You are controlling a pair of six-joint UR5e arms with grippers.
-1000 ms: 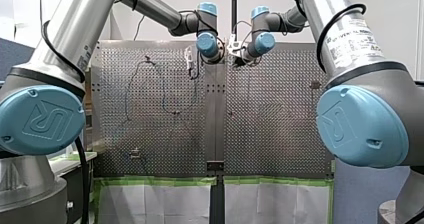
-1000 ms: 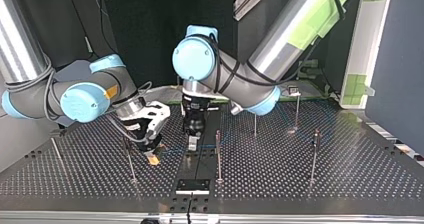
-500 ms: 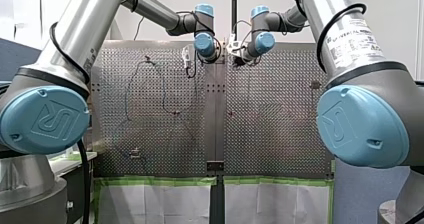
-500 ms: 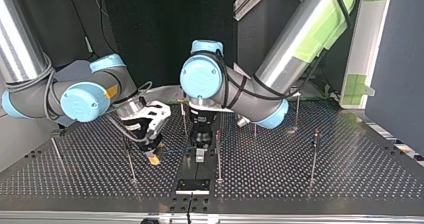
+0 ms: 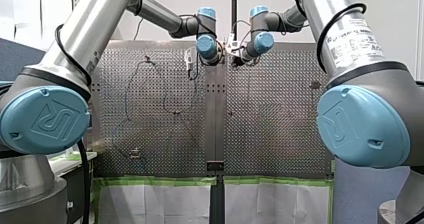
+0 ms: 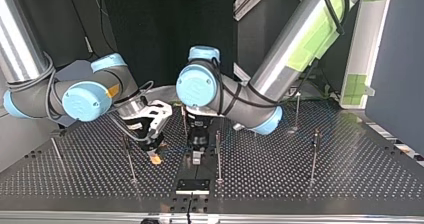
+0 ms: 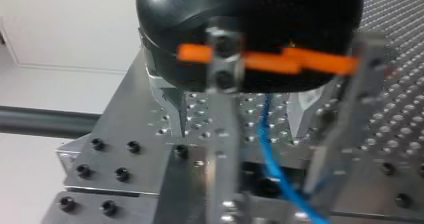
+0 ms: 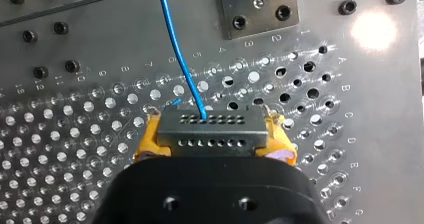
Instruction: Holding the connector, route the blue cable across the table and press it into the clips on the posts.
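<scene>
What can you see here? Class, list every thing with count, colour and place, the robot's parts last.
table: one, grey, perforated, under everything
posts: at least six, thin metal, upright on the table
cable: one, blue, from the connector over the table
connector: one, dark grey, in the right jaws
plate: one, black, top view's near edge
arms: two, silver with blue caps, over the table's middle
right jaws: yellow pads, shut on connector
left jaws: metal, open around the cable

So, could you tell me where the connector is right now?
The connector is clamped between the yellow pads of my right gripper; in the top view it sits low over the table, left of centre, beside a thin post.
</scene>
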